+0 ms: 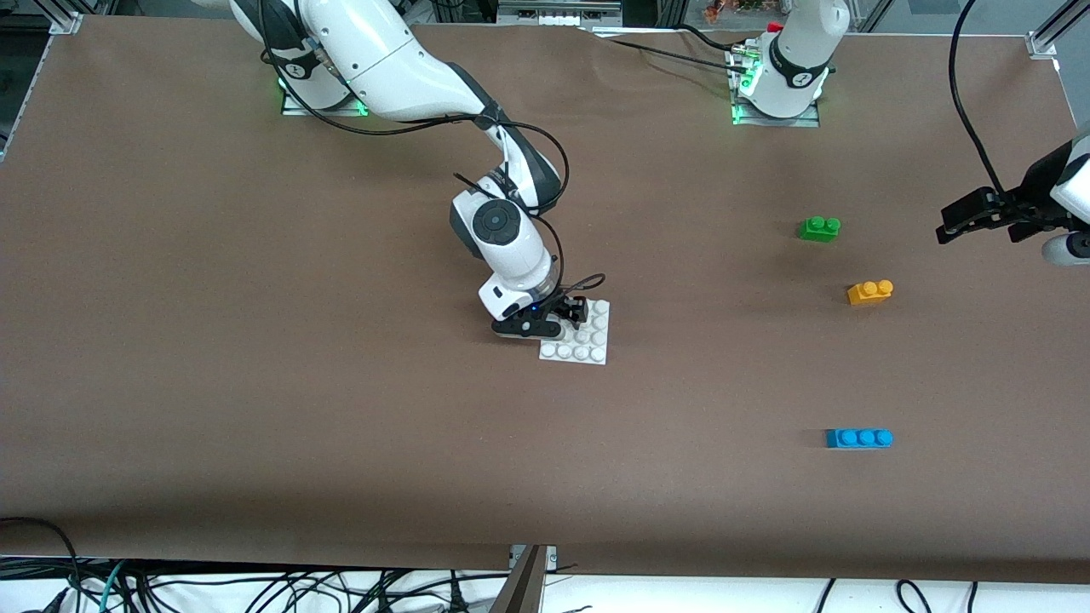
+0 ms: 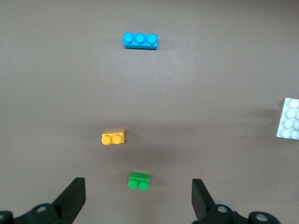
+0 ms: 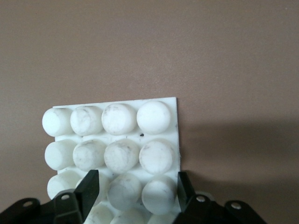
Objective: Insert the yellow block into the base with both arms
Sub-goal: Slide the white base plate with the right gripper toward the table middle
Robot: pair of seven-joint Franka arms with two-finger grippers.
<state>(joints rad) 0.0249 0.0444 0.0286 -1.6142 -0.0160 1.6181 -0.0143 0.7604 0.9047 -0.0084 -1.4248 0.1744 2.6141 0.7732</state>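
The yellow block (image 1: 869, 292) lies on the table toward the left arm's end, between the green brick and the blue brick; it also shows in the left wrist view (image 2: 113, 137). The white base (image 1: 588, 345) lies flat mid-table. My right gripper (image 1: 562, 319) is down on the base's edge farthest from the front camera. In the right wrist view its fingers (image 3: 138, 186) straddle two studs of the base (image 3: 139, 138), one finger at the plate's edge, with a small gap at the other. My left gripper (image 1: 941, 232) hangs open and empty over the table's end, over the green brick (image 2: 138, 191).
A green two-stud brick (image 1: 819, 228) lies farther from the front camera than the yellow block and shows in the left wrist view (image 2: 139, 181). A blue three-stud brick (image 1: 858, 438) lies nearer (image 2: 140, 40). The base's edge shows in the left wrist view (image 2: 289, 119).
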